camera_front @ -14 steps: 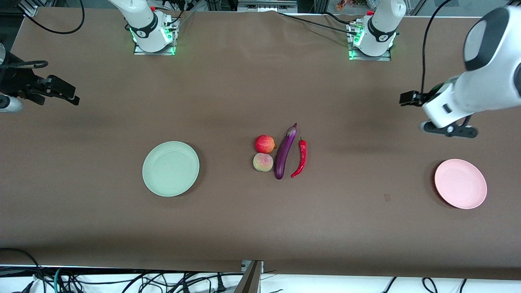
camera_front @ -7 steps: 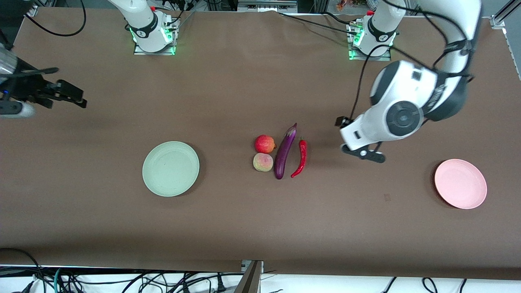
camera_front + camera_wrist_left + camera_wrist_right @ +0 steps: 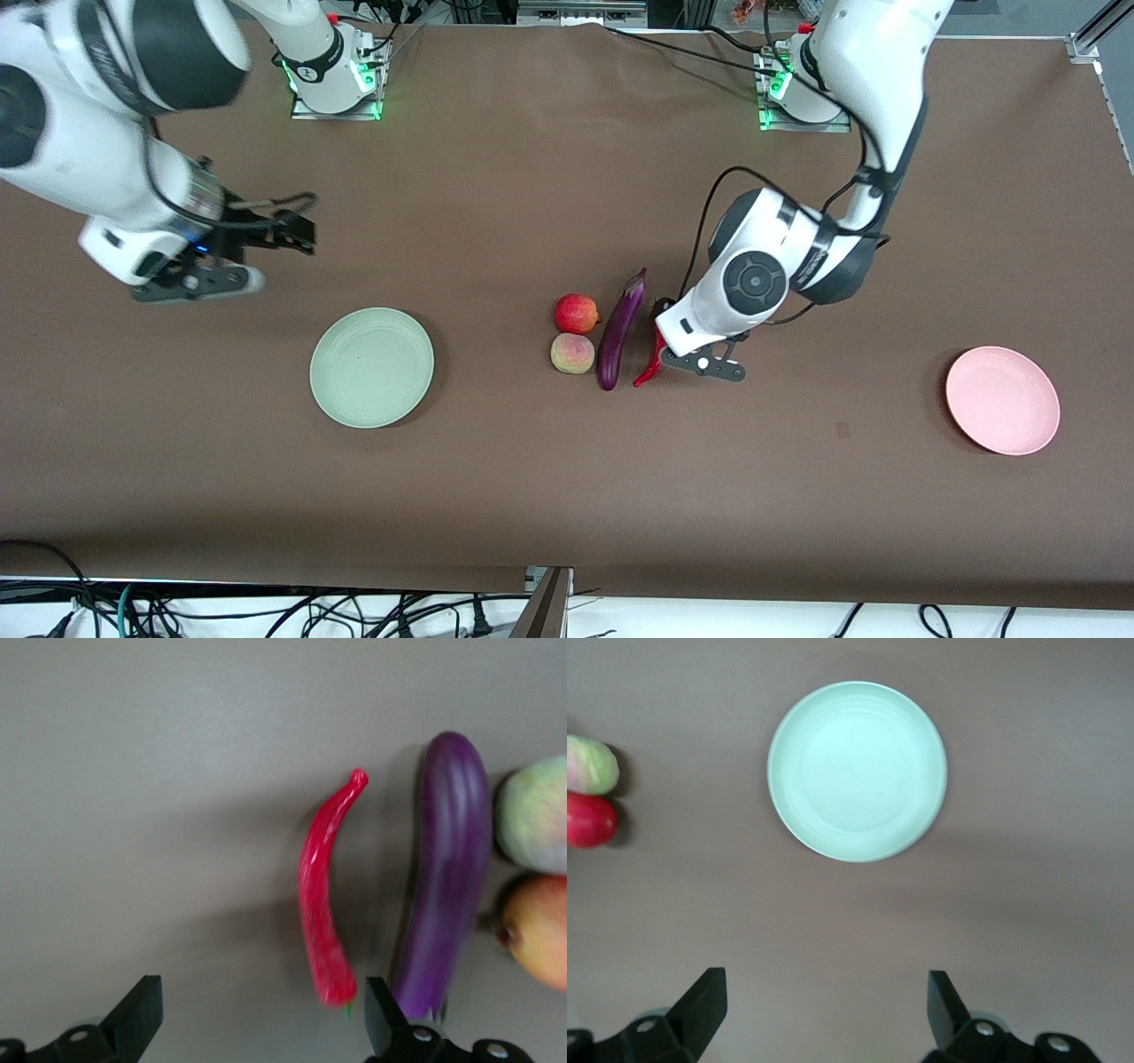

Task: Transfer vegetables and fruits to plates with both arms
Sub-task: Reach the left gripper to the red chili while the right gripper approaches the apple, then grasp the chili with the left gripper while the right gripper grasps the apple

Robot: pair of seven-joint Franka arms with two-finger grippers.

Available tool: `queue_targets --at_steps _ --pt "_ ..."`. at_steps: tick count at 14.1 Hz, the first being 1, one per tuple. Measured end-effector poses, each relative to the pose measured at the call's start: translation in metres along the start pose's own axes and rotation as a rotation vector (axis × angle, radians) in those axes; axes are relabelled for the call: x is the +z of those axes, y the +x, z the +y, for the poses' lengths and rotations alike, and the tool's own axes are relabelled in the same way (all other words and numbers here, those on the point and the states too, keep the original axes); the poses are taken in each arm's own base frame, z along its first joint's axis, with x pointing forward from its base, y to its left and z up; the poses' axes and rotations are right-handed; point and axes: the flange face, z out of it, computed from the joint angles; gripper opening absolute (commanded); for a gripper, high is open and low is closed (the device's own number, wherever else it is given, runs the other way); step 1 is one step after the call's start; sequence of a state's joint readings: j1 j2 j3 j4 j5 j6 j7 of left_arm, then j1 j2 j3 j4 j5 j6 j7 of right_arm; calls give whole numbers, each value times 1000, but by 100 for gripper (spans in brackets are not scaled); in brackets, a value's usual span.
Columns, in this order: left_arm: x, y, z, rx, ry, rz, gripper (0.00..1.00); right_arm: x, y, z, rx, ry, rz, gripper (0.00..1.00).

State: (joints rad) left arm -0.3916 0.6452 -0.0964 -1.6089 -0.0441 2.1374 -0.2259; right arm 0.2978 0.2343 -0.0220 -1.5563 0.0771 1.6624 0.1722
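since the earlier frame both of my arms have swung inward over the desk [image 3: 532,478]: my left arm came from the pink plate's end to the group of vegetables, and my right arm came in from the desk's edge toward the green plate.

from the front view, my left gripper [image 3: 689,354] hangs over the red chili pepper [image 3: 649,370] and covers its stem end. the purple eggplant [image 3: 618,332] lies just beside the pepper, toward the right arm's end. the red apple [image 3: 576,313] and the peach [image 3: 572,354] lie just beside the eggplant, the peach nearer to the camera and touching the apple or almost so. the green plate [image 3: 372,367] is well apart toward the right arm's end, and the pink plate [image 3: 1002,400] is well apart toward the left arm's end. my right gripper [image 3: 190,279] is over bare desk near the green plate.

from the left wrist view, the fingers [image 3: 383,1020] of my left gripper stand wide apart and hold nothing. the pepper [image 3: 326,895] lies between them below, with the eggplant [image 3: 447,877] beside it, then the peach [image 3: 534,813] and the apple [image 3: 540,933].

from the right wrist view, the fingers [image 3: 700,1005] of my right gripper are also spread wide and empty. the green plate [image 3: 858,771] is below, with nothing on it, and the peach [image 3: 591,765] and apple [image 3: 589,819] show at the edge.
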Motion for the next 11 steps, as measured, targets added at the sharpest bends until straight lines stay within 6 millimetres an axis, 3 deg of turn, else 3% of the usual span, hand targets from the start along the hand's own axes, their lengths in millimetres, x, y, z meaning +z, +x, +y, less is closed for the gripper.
queue_targets --at_steps 3,4,6,7,9,11 --pt "46 0 15 -2 -20 15 99 46 22 -47 59 67 6 100" --pt "54 0 19 -10 -22 21 89 61 27 -64 75 72 15 100" --pt "63 -1 25 -14 -22 23 35 88 32 -102 103 70 26 100" --pt "63 -2 27 -12 -22 23 20 102 35 -118 123 72 37 100" --pt "64 -2 30 -9 -22 23 6 130 39 -148 167 79 61 100" --pt "64 -2 28 -12 -20 23 3 158 40 -175 226 86 78 100"
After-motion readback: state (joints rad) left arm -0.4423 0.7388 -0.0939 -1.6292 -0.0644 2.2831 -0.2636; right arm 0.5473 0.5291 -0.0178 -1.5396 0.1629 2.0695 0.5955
